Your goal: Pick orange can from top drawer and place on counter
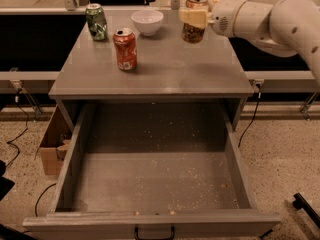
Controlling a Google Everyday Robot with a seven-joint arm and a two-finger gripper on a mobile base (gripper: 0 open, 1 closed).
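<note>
My gripper (194, 18) is shut on the orange can (192, 32), a dull orange-brown can with a silver top. It holds the can upright at the far right of the counter (165, 69); the can's base is clear of the top. The white arm reaches in from the right. The top drawer (155, 184) stands pulled wide open below, its crumb-flecked floor bare, with a small black handle (154, 232) on its front.
On the counter stand a red can (125, 49) at left of centre, a green can (96, 21) at the far left and a white bowl (147, 22) at the back. A cardboard box (52, 146) sits on the floor left of the cabinet.
</note>
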